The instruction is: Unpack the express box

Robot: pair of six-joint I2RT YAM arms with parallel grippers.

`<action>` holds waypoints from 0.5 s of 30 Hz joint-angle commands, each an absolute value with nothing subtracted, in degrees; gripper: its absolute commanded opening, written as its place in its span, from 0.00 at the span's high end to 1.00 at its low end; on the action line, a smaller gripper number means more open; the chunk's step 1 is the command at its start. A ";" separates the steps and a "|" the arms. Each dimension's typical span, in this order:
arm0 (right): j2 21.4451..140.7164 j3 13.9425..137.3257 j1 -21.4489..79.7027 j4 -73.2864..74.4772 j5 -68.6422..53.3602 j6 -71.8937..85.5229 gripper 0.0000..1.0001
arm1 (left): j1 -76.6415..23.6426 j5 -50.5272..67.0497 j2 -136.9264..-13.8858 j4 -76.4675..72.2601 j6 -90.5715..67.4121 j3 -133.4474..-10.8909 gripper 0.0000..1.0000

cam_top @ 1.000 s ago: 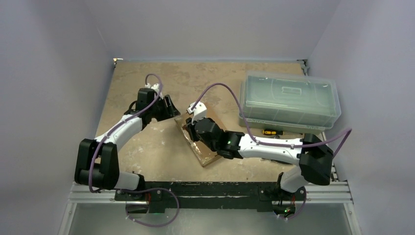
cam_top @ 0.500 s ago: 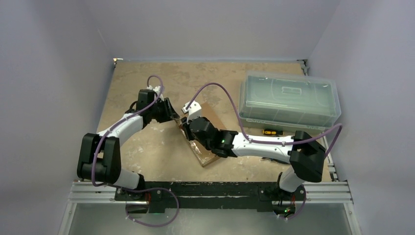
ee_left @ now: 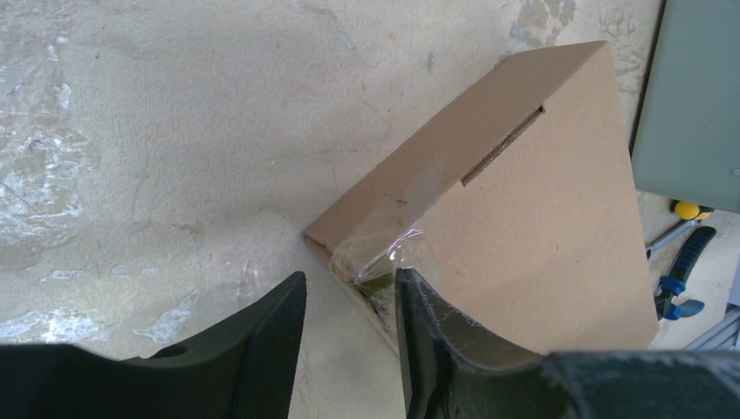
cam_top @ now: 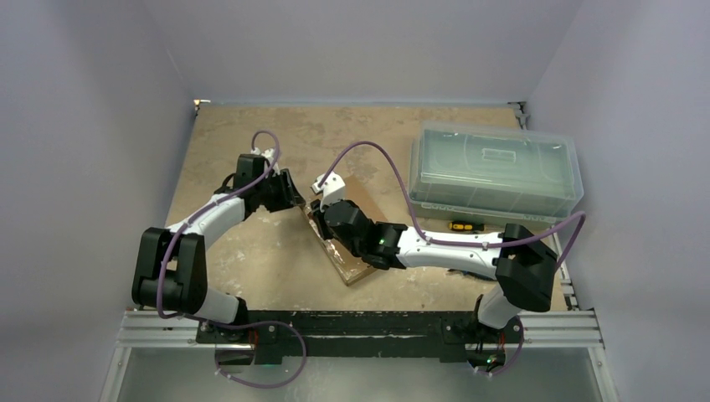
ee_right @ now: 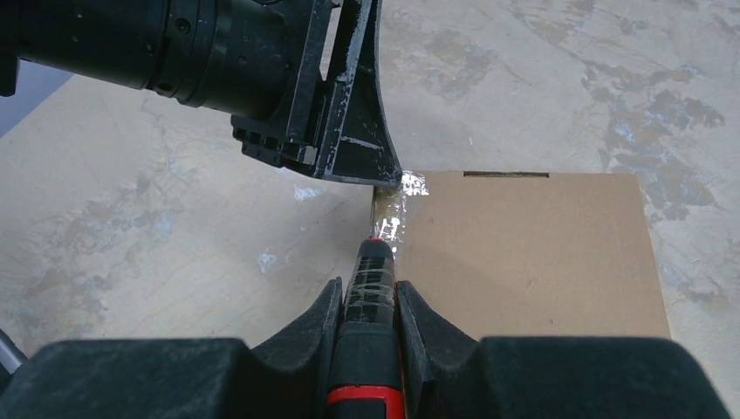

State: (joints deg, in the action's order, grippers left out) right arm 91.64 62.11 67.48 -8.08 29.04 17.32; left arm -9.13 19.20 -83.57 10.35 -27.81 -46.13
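Top external: the express box (cam_top: 358,255), plain brown cardboard, lies flat near the middle of the table (cam_top: 268,268), turned at an angle to the table's edges. Both arms meet at its left far corner. The clear lidded bin (cam_top: 494,172) sits at the table's right edge toward the far right corner, well apart from the box. There is a raised rectangle on its lid, too small to read. A small yellow-and-black tool (cam_top: 462,225) lies just in front of the bin.

Left wrist: there is no readable print on the box (ee_left: 532,227), only a narrow slot cut at the edge of its top panel. Crinkled clear tape (ee_left: 384,253) wraps the near corner. The left gripper (ee_left: 349,288) has its jaws partly apart with nothing clamped. The taped corner and box edge sit in the gap, close to the right-hand finger (ee_left: 436,340). The other finger (ee_left: 262,349) is clear of the cardboard and over bare table. Blue-handled pliers (ee_left: 681,271) and a yellow knob (ee_left: 689,209) lie by the bin's edge.

Right wrist: the right gripper (ee_right: 366,292) is closed on a black-handled tool (ee_right: 371,262) with a red band and tape wound round the handle. The tool's tip touches the taped box edge (ee_right: 397,214). A left gripper finger (ee_right: 362,131) touches the same taped corner from the far side. The box top (ee_right: 524,253) is blank, with a slot at its far edge.
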 commanded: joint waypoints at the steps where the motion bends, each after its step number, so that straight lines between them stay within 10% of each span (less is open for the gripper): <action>1: 91.14 64.42 67.50 -9.04 30.32 16.17 1.00 | -9.05 18.71 -83.81 9.98 -26.72 -46.21 0.59; 15: 91.12 63.30 67.80 -9.39 27.54 16.90 1.00 | -9.05 17.99 -85.49 10.08 -28.02 -46.49 0.67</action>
State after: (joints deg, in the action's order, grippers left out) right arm 91.64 62.11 67.48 -7.35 28.40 17.04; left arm -9.13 19.33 -84.33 9.89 -28.03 -46.13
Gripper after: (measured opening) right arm 0.255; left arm 0.337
